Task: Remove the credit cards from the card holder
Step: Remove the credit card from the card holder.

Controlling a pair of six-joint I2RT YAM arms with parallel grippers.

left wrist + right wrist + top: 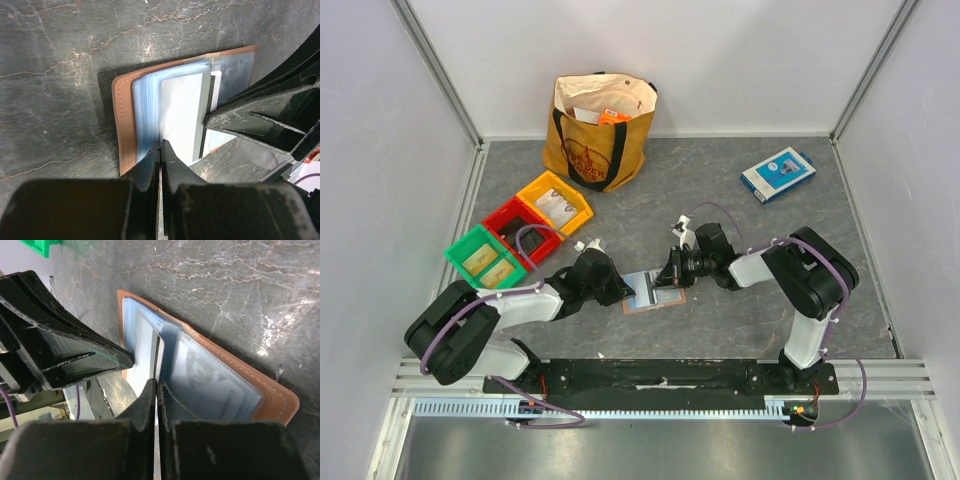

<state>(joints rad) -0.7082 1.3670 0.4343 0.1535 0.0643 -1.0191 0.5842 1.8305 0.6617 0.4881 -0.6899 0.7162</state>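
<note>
Both jaws clamped tight on the card holder (pixel 122 125): plain from the wrists, hidden overhead.

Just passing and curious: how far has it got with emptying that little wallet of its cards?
Done: the card holder lies open, its blue sleeves showing. In hand: the left claw and right claw are each pinched shut on an inner leaf from opposite sides; sleeve or card, I cannot tell. Left: no card lies loose beside it, so all the pulling out.
</note>
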